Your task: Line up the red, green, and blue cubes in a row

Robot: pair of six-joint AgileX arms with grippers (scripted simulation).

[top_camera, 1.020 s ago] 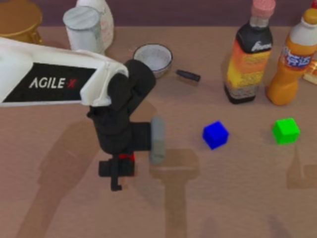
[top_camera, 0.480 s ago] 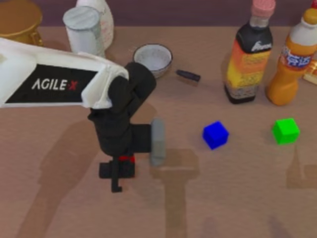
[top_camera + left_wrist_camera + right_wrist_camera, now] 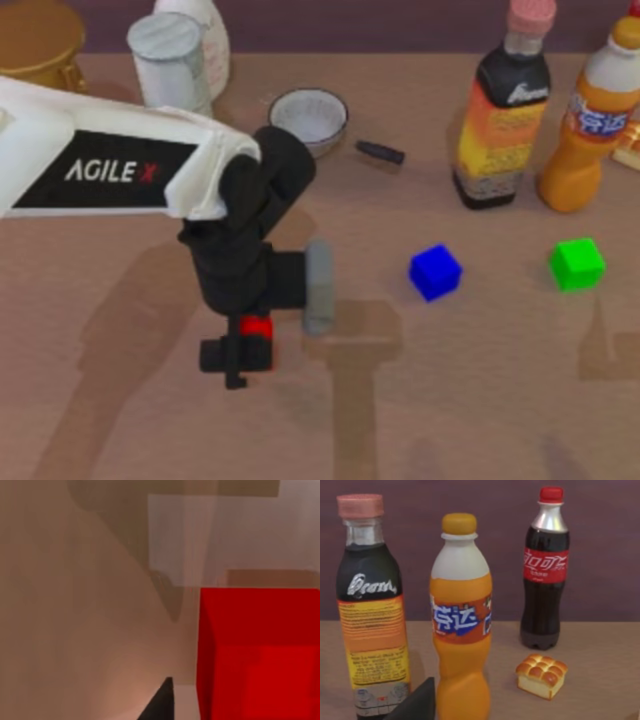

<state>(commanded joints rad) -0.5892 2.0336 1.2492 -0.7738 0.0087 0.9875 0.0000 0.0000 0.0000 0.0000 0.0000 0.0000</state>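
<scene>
Left claw (image 3: 238, 352) low over bench (image 3: 480, 400), open around red cube (image 3: 256, 328). No hold: fingers clear of cube, far from blue cube (image 3: 435, 271).

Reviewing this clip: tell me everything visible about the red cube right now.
The red cube is small, plain and glossy, bright red with sharp edges. In the top view only a sliver shows, under the left gripper, at the table's left-centre, left of the blue cube. The left wrist view shows it large and close, one face brighter than the other. It rests on the table, not lifted.
</scene>
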